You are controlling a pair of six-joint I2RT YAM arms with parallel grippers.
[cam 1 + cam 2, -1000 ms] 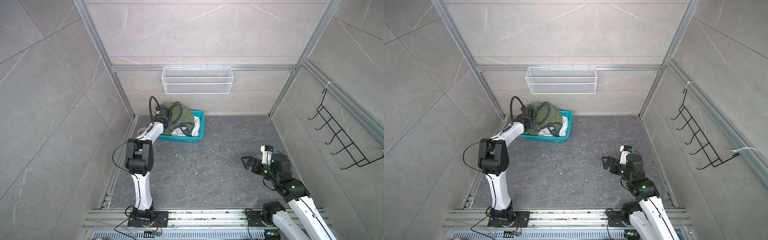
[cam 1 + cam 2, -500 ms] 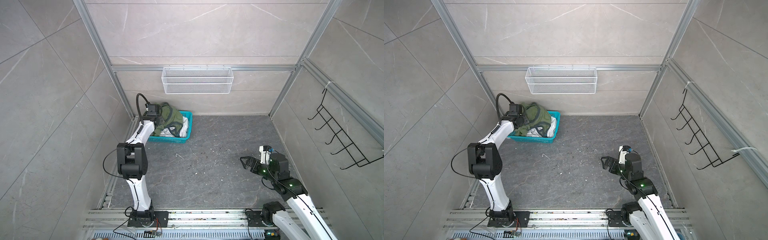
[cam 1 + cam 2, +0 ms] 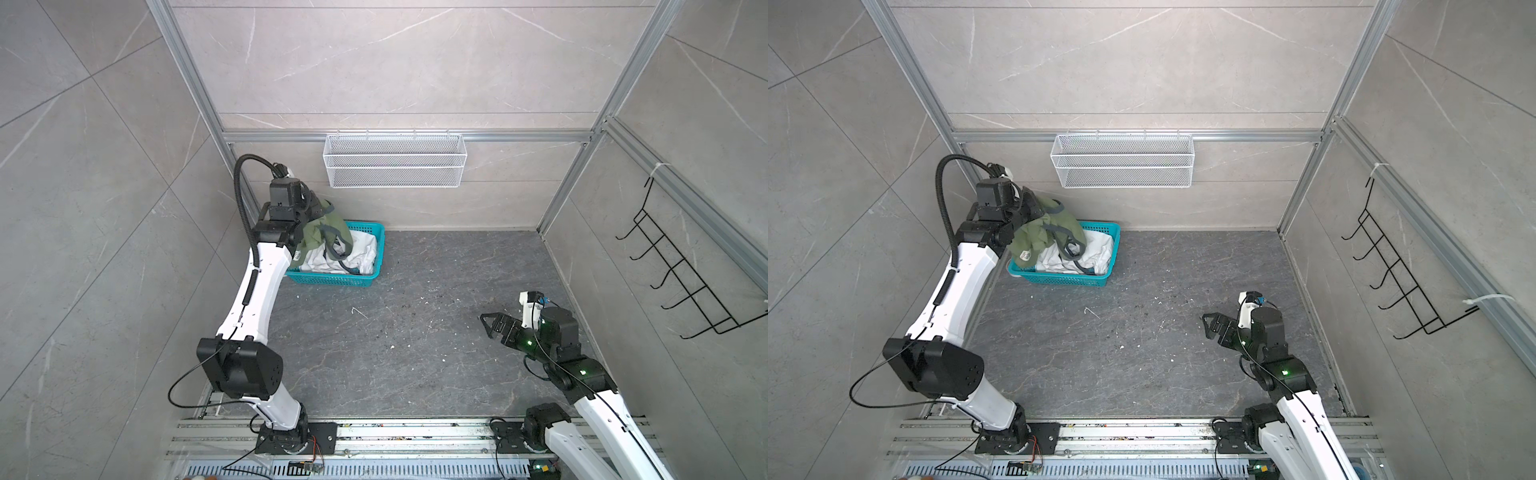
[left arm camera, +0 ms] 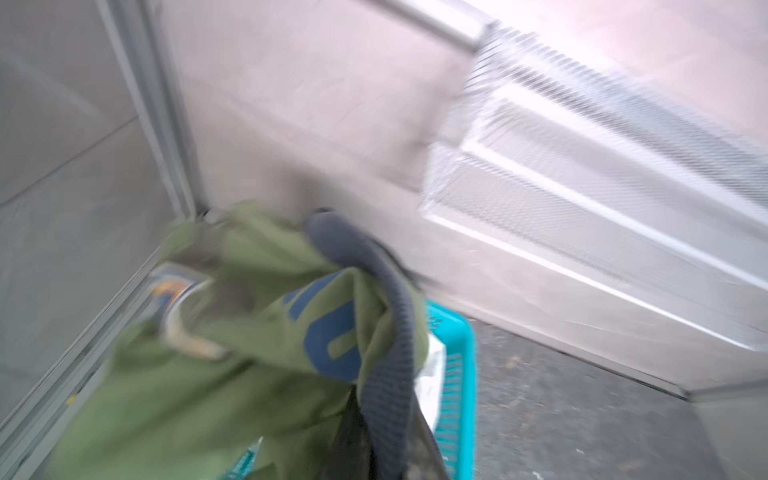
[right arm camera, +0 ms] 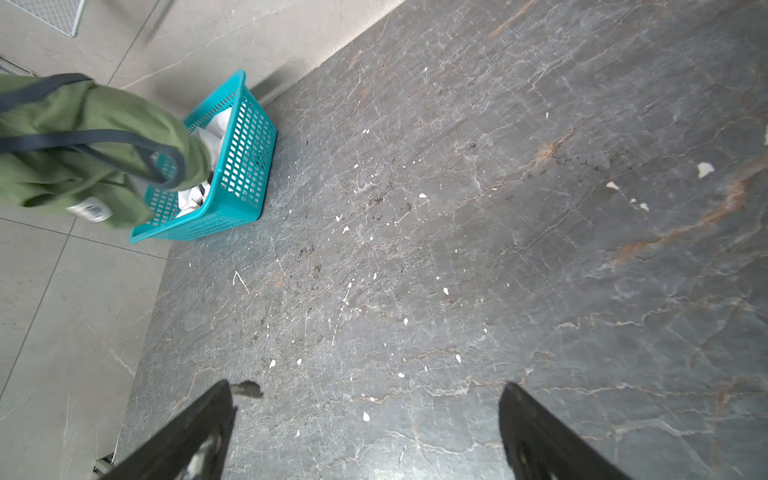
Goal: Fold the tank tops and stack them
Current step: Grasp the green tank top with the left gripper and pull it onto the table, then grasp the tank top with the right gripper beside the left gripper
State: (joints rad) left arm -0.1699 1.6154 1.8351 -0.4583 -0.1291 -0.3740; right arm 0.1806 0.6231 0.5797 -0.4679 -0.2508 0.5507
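Observation:
The olive green tank top (image 3: 322,232) (image 3: 1034,237) (image 5: 83,124), trimmed in dark grey, hangs bunched above the left end of a teal basket (image 3: 332,280) (image 3: 1059,278) (image 5: 245,166). My left gripper (image 3: 309,208) (image 3: 1030,203) (image 4: 386,457) is shut on it near a grey-trimmed opening, and cloth mostly hides the fingers. The blurred left wrist view shows blue lettering on the olive top (image 4: 208,374). A white tank top (image 3: 361,253) (image 3: 1096,249) (image 5: 212,129) lies crumpled in the basket. My right gripper (image 3: 487,332) (image 3: 1206,328) (image 5: 365,386) is open and empty, low over the floor at the right.
A white wire mesh basket (image 3: 395,166) (image 3: 1123,160) hangs on the back wall. A black hook rack (image 3: 685,282) is fixed to the right wall. The basket sits in the back left corner, near the side wall. White specks dot the dark stone floor (image 3: 415,332).
My left gripper has risen and swung left with the olive tank top. The teal basket slid left with it. The right arm has barely moved.

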